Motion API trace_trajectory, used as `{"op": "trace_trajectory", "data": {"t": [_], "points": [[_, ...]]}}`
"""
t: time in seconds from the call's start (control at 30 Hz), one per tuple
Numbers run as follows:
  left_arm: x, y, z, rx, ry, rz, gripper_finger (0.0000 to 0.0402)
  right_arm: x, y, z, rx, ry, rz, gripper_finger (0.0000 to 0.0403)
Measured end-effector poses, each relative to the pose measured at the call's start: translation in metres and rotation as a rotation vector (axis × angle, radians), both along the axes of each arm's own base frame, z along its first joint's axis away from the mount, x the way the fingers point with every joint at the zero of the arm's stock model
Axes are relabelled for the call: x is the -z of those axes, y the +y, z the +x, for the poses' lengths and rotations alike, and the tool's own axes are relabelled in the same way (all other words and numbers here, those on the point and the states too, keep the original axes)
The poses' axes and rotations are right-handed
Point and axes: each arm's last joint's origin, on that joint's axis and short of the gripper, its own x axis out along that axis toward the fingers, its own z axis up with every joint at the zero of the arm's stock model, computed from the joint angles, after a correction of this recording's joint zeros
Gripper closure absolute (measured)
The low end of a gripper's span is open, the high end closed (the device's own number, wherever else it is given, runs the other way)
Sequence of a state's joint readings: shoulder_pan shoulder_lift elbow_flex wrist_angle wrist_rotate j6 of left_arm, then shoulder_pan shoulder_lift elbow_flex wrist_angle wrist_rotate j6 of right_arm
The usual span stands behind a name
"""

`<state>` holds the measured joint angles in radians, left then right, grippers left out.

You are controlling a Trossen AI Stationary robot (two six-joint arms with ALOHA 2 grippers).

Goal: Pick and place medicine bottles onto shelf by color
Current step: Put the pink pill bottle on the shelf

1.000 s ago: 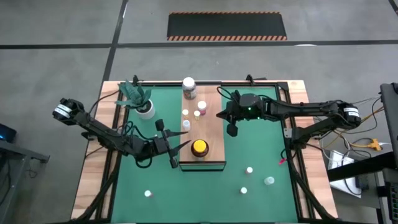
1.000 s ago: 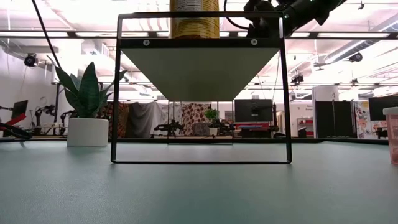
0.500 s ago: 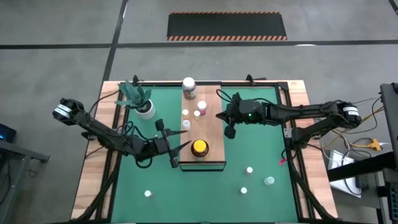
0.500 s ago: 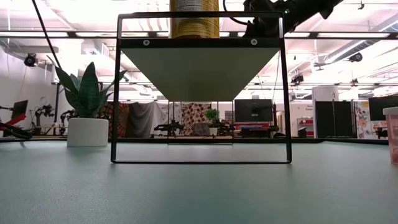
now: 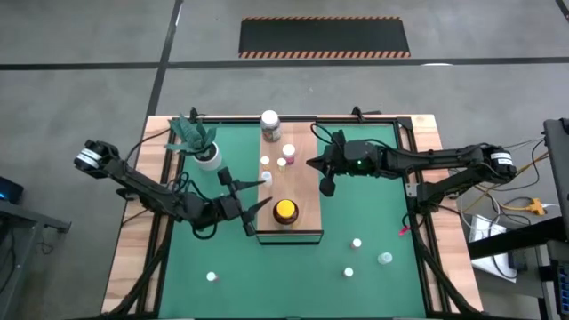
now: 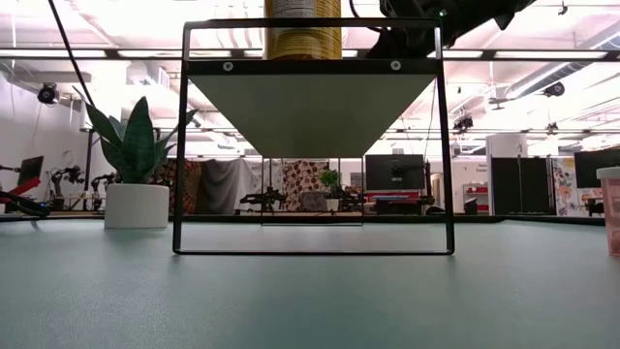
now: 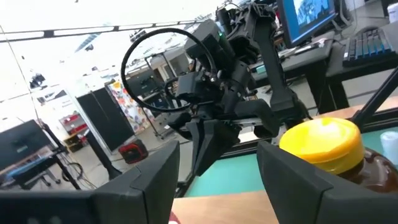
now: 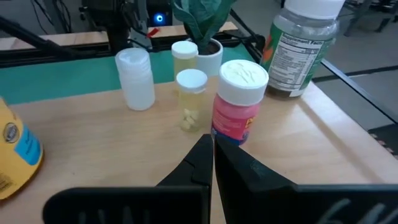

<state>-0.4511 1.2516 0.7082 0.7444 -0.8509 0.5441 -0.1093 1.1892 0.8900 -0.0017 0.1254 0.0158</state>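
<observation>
The shelf [image 5: 307, 200] is a long wooden board raised on a black frame [image 6: 441, 145]. On it stand an amber yellow-lidded jar [image 5: 284, 211], a white-lidded jar [image 5: 269, 124] and several small medicine bottles [image 5: 282, 163]. My left gripper [image 5: 265, 192] is open at the shelf's left edge. The yellow-lidded jar [image 7: 323, 146] stands beyond and to one side of its fingers, not between them. My right gripper [image 5: 312, 164] is shut at the shelf's right edge. It points at a pink white-capped bottle [image 8: 239, 102] and holds nothing.
A potted plant [image 5: 203, 145] stands at the far left of the green mat [image 5: 373, 213]. Loose bottles lie on the mat at the near right [image 5: 356, 242], [image 5: 384, 259], [image 5: 348, 272] and near left [image 5: 212, 276]. A pink bottle [image 6: 610, 208] shows at the low view's edge.
My left gripper has stayed beside the shelf, rolled a little and spread its fingers wider. The bottles on the shelf have not moved.
</observation>
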Motion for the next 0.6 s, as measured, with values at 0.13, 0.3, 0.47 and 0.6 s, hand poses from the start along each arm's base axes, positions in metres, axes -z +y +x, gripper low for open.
{"op": "trace_trajectory", "data": {"t": [0.13, 0.3, 0.47, 0.6], "points": [[-0.004, 0.002, -0.003, -0.010, 0.004, 0.032, 0.0202, -0.001, -0.001, 0.000, -0.009, 0.006, -0.026, 0.0394], [-0.017, 0.006, -0.013, -0.013, -0.038, 0.026, 0.0202, -0.013, -0.012, 0.001, -0.001, -0.021, -0.080, 0.0394], [-0.025, 0.010, -0.020, -0.008, -0.079, -0.012, 0.0202, -0.017, -0.027, 0.001, -0.059, -0.049, -0.054, 0.0394], [-0.024, 0.010, -0.020, -0.008, -0.074, -0.006, 0.0202, -0.011, -0.036, -0.002, -0.023, -0.033, -0.028, 0.0394]]}}
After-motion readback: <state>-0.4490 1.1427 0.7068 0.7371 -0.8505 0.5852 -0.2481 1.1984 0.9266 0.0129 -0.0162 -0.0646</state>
